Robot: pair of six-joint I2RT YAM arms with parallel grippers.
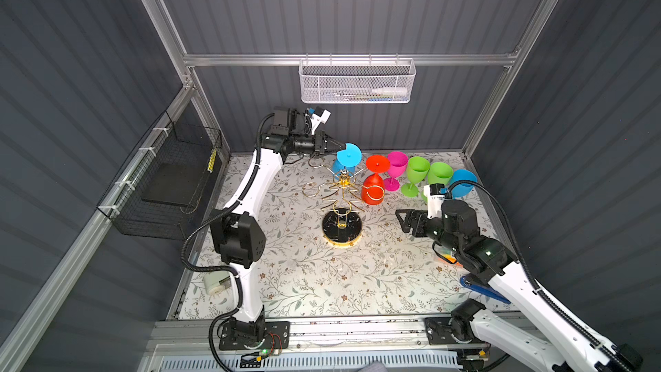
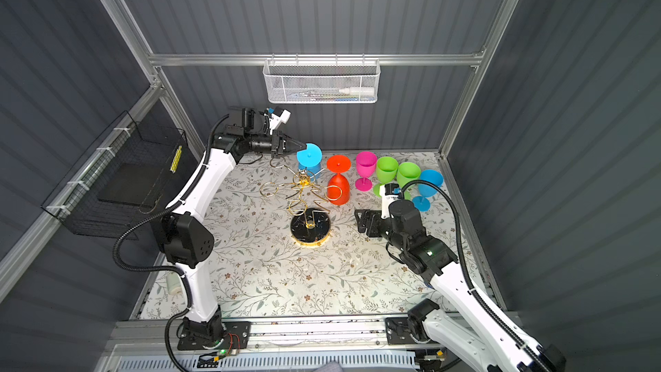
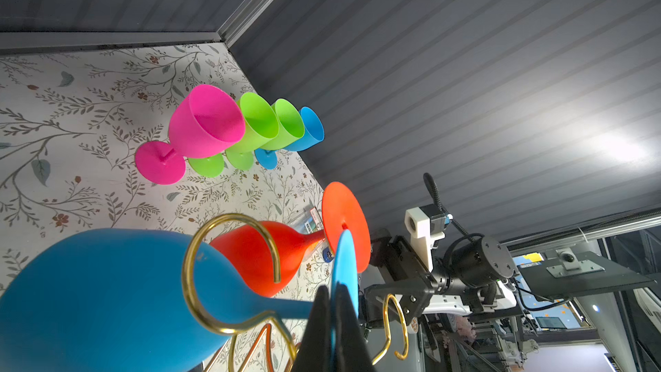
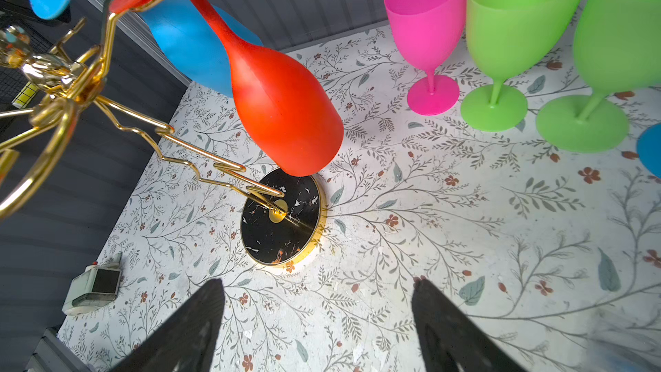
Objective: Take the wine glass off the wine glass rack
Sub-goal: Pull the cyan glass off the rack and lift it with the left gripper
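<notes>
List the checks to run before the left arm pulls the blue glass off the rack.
1. Grip: left end effector shut on the foot of the hanging blue glass: ok.
2. Blue glass free of the rack: not ok, it hangs in a gold loop.
3. Gap to the hanging red glass: cannot tell; their feet overlap in the left wrist view.
4. The right end effector open, empty, apart from the rack: ok.
5. Rack base flat on the table: ok.
</notes>
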